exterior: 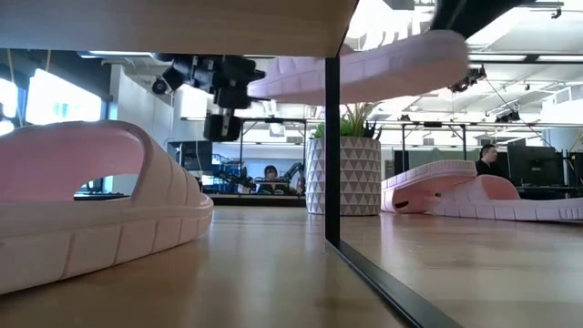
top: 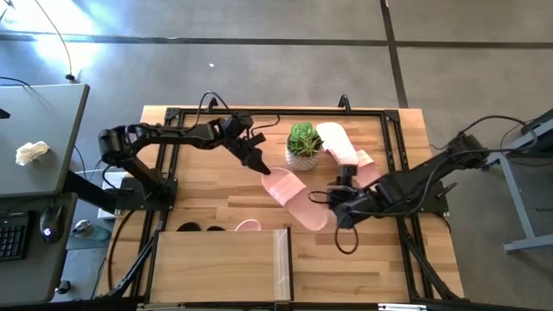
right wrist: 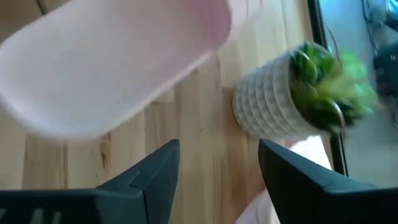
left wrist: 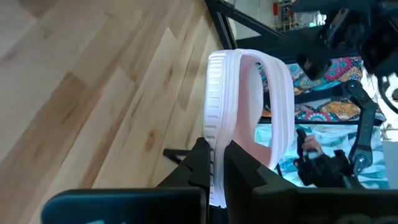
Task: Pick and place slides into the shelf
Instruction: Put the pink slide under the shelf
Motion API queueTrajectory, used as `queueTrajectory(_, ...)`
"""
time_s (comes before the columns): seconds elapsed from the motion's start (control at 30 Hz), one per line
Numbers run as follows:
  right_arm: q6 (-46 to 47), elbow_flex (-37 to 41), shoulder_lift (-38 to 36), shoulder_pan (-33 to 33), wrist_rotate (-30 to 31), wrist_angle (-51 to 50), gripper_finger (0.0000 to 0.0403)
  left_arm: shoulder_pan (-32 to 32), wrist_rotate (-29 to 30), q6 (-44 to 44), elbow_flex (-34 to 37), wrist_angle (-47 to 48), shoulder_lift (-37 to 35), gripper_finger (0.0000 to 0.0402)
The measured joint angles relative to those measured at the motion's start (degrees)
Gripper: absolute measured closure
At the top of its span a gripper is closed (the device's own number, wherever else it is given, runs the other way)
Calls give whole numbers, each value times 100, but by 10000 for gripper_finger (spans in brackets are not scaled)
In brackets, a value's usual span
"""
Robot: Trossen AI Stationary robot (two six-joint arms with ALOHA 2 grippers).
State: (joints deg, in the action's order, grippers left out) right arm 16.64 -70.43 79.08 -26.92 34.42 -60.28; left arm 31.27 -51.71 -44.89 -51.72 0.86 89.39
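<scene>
Pink slide in grip: your left gripper [top: 261,166] has its fingers clenched on the thin edge of a light pink slide [top: 298,198]; in the left wrist view the two dark fingers [left wrist: 200,163] pinch the ribbed sole rim of that slide [left wrist: 245,118].
Held slide, height: it hangs clear of the tabletop; the low view shows it [exterior: 364,68] up in the air, higher than the plant's leaves.
Held slide, long axis: from above it runs diagonally, from your left gripper near the table's middle down toward the right arm, the far end pointing at the front right.
Right gripper: your right gripper [top: 333,200] sits at the slide's far end with its fingers [right wrist: 155,171] spread apart, holding nothing; the pink sole [right wrist: 115,59] lies just beyond them.
Room around: the potted plant [top: 303,144] stands just behind the held slide, and two more pink slides [top: 346,151] lie beside the pot toward the right edge of the table [top: 207,194].
Shelf: the plywood shelf [top: 220,263] sits at the front edge, its right side near the held slide's lower end; bare wood lies between them.
Slides at shelf: two black slides [top: 200,228] and one pink slide [top: 248,225] poke out from under its back edge.
</scene>
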Motion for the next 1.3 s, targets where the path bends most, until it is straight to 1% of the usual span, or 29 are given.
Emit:
queueTrajectory(0.13, 572, 0, -53, -209, 253, -370, 206, 243, -92, 628, 0, 790, -291, 397)
queueTrajectory(0.2, 663, 0, -43, -280, 331, -425, 212, 382, -127, 944, 0, 1313, -489, 397)
queueTrajectory(0.27, 667, 0, -33, -308, 365, -425, 218, 521, -16, 1268, 0, 1789, -694, 397)
queueTrajectory(0.5, 547, 2, -32, -311, 550, -425, 235, 990, 1042, 2266, -32, 3247, -1246, 397)
queueTrajectory(0.63, 546, 2, -32, -310, 554, -425, 240, 1040, 1890, 3095, -349, 4286, -1295, 395)
queueTrajectory(0.7, 545, 4, -32, -310, 551, -423, 242, 1035, 2074, 3526, -515, 4602, -1270, 395)
queueTrajectory(0.87, 601, 7, -30, -310, 540, -420, 242, 825, 2016, 4150, -845, 4844, -1098, 397)
queueTrajectory(1.03, 674, 7, -28, -310, 537, -421, 242, 456, 2227, 4526, -1095, 4912, -765, 396)
queueTrajectory(1.3, 951, 7, -28, -312, 414, -425, 242, -124, 2213, 4727, -1333, 4882, -88, 394)
